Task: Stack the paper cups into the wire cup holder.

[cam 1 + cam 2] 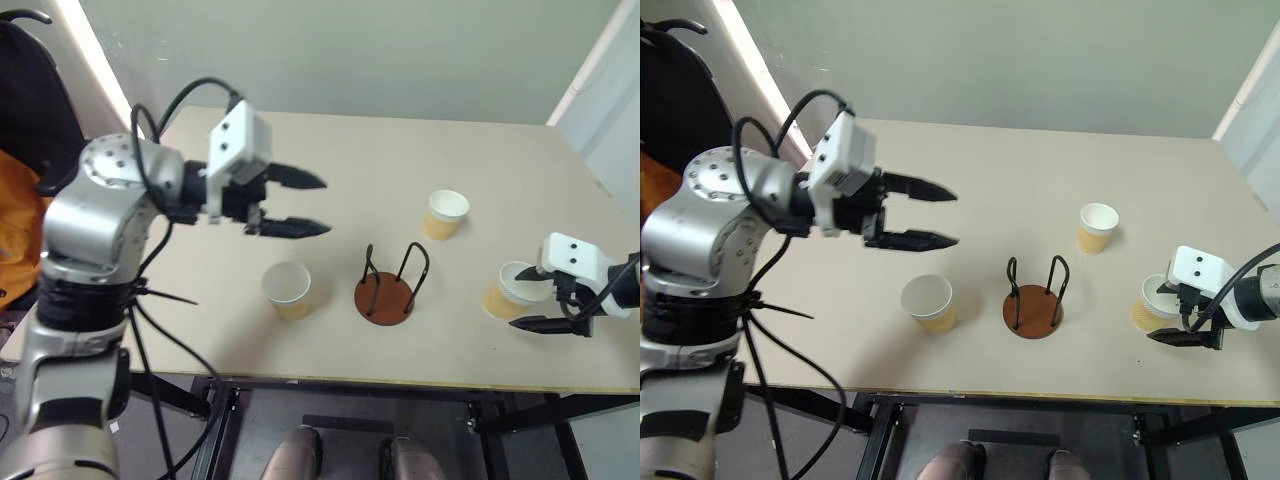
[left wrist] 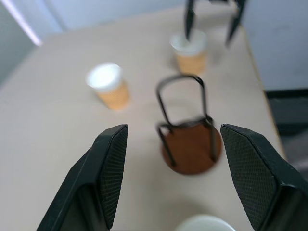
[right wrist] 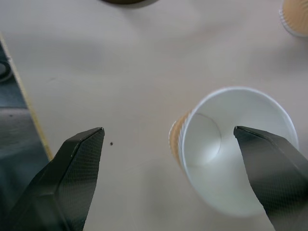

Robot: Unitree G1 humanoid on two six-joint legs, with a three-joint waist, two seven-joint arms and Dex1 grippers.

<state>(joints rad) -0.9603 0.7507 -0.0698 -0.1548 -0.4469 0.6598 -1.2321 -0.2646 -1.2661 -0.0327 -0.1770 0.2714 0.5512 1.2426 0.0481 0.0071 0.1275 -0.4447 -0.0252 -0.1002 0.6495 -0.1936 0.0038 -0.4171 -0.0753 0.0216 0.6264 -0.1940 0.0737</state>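
Observation:
Three paper cups stand upright on the table: one near the front left [image 1: 287, 288], one further back on the right [image 1: 445, 213], and one at the right [image 1: 508, 290]. The wire cup holder [image 1: 388, 287], a reddish-brown disc with two black wire loops, stands empty between them. My left gripper [image 1: 322, 206] hovers open and empty above the table, left of the holder, pointing toward it. My right gripper [image 1: 524, 299] is open with one finger over the mouth of the right cup [image 3: 231, 154] and the other in front of the cup; I cannot tell if they touch it.
The beige table [image 1: 350, 140] has bare room at the back and left. Its front edge [image 1: 400, 383] runs just below the cups. A dark chair back with orange cloth [image 1: 20, 170] stands at the far left.

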